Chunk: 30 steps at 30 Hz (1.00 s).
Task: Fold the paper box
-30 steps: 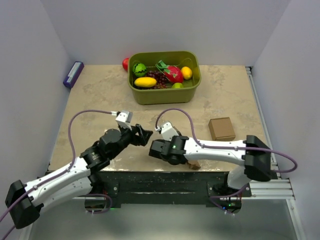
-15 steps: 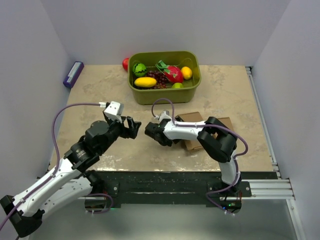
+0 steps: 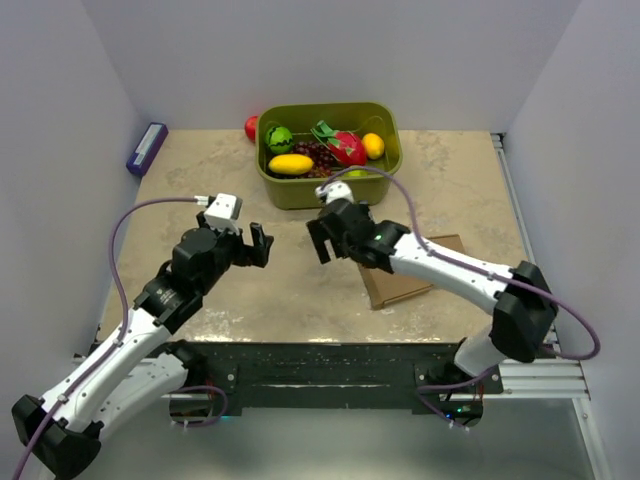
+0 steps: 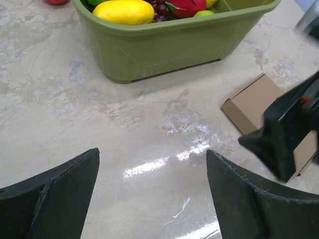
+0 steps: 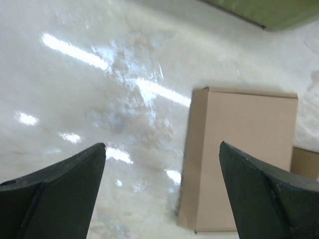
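- Beige marble table (image 3: 450, 190) stands between pale walls; at its far side we see a green bin (image 3: 330, 185) with fruit.
- We find the box (image 3: 395, 283) lying flat on the table, right of centre, in front of the bin; the right arm passes over it.
- Left gripper (image 4: 152, 152) hovers left of centre, its fingers spread wide, and we see nothing in them.
- Right gripper (image 5: 162, 144) hovers just left of the box, its fingers also spread wide and holding nothing.
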Each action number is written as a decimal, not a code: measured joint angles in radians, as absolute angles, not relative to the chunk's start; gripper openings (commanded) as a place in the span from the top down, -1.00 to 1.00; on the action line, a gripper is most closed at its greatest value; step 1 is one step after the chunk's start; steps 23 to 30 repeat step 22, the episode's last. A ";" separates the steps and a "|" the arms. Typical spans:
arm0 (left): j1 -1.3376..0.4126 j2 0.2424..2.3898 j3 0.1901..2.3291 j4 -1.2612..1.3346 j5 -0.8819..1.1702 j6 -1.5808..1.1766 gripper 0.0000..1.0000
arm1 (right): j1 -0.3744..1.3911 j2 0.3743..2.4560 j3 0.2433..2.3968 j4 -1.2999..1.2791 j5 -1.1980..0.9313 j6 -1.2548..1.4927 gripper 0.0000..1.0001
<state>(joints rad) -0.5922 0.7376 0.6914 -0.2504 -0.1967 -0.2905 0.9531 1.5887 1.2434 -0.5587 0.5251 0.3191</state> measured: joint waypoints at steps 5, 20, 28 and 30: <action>-0.571 0.731 0.685 -0.224 -0.159 -0.269 -0.99 | 0.673 1.443 1.100 -0.335 0.284 0.309 -0.98; -0.570 0.762 0.724 -0.249 -0.192 -0.265 -0.99 | 0.208 1.039 0.798 -0.027 -0.018 0.329 -0.98; -0.570 0.756 0.724 -0.247 -0.193 -0.265 -0.99 | 0.208 1.035 0.796 -0.012 -0.024 0.328 -0.98; -0.570 0.756 0.724 -0.247 -0.193 -0.265 -0.99 | 0.208 1.035 0.796 -0.012 -0.024 0.328 -0.98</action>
